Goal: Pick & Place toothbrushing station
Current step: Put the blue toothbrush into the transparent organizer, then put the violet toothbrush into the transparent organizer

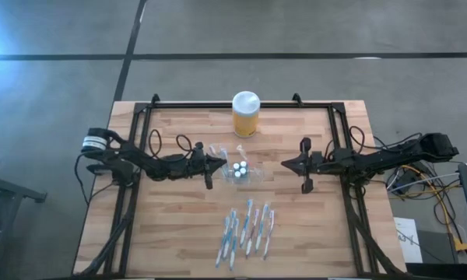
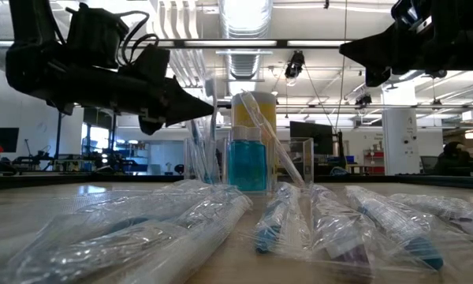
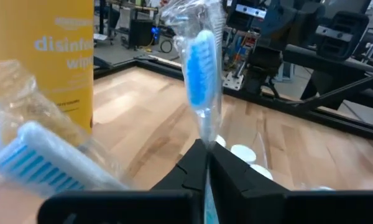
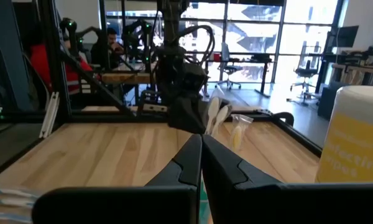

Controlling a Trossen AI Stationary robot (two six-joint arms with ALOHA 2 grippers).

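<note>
Left jaws just beside toothbrushing station, seemingly

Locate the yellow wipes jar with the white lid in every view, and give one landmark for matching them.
High view: yellow wipes jar at the table's far edge, centre.
Low view: centre, behind the clear holder, only its yellow top showing.
Left wrist view: a yellow wall with printed lettering, up close.
Right wrist view: beside the table's black frame rail.
Shared landmark: the left end effector pinching a wrapped toothbrush.
</note>
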